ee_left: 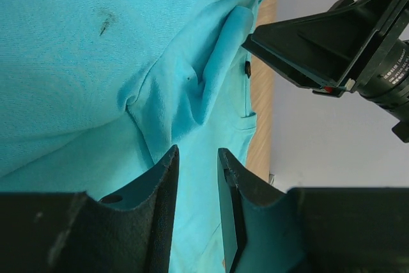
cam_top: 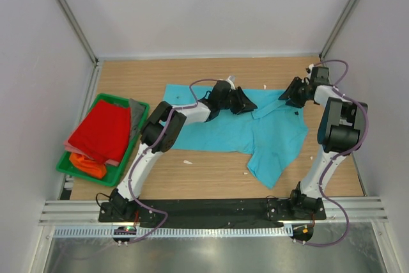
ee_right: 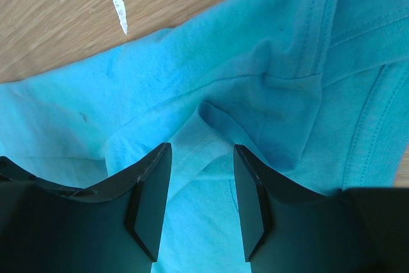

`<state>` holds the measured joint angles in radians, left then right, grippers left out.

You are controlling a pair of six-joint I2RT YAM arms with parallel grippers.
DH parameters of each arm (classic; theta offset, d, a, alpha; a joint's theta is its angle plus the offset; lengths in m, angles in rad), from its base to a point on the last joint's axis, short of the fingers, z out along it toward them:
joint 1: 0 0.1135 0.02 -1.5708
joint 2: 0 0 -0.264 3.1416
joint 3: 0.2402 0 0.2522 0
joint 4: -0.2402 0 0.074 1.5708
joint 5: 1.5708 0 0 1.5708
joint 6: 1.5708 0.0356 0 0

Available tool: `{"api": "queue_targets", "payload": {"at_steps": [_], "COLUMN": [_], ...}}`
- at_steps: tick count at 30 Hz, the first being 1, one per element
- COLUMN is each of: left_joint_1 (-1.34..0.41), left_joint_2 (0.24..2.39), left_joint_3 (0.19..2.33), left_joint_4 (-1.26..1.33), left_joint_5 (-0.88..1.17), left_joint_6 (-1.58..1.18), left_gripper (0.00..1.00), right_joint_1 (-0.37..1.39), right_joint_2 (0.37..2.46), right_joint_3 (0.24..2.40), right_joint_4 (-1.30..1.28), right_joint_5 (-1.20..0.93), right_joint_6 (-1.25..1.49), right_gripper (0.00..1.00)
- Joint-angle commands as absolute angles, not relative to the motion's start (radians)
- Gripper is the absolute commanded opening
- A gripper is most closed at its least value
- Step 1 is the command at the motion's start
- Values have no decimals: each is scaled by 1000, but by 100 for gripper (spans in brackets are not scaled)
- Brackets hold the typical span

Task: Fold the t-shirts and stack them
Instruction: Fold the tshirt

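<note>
Turquoise shirt on the bench, first fold being set up

The table (cam_top: 192,177) carries the turquoise shirt (cam_top: 223,129) spread at centre, one sleeve trailing toward the near edge. The red shirt (cam_top: 102,129) and orange shirt (cam_top: 88,165) wait in the green tray (cam_top: 131,151) at left. The left gripper (ee_left: 196,158) and right gripper (ee_right: 198,151) each appear part open over a ridge of cloth at the shirt's far edge. Judged next: grip the cloth, raise both evenly, keep the edge taut, carry it over.
</note>
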<state>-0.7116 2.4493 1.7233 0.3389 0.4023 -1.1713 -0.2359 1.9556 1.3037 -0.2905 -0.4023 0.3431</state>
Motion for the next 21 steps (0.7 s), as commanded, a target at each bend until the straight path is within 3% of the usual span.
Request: {"api": "queue_targets", "payload": {"at_steps": [1, 13, 15, 19, 21], "left_joint_1": [-712, -715, -713, -715, -713], "left_joint_2": [2459, 2462, 2462, 2465, 2468], "left_joint_3": [1755, 1755, 1755, 1758, 1767], "left_joint_4": [354, 344, 336, 327, 319], "left_joint_5": [410, 416, 426, 443, 445], "left_joint_6": [-1172, -1172, -1167, -1166, -1164], "left_gripper": [32, 32, 32, 31, 31], "right_joint_1": [-238, -238, -238, -238, -238], "right_joint_2": [1962, 2008, 2014, 2005, 2002], "right_joint_3": [1345, 1356, 1370, 1374, 1379], "right_joint_4": [-302, -268, -267, -265, -282], "right_joint_5": [-377, -422, -431, -428, -431], "right_joint_6": [284, 299, 307, 308, 314], "right_gripper": [49, 42, 34, 30, 18]}}
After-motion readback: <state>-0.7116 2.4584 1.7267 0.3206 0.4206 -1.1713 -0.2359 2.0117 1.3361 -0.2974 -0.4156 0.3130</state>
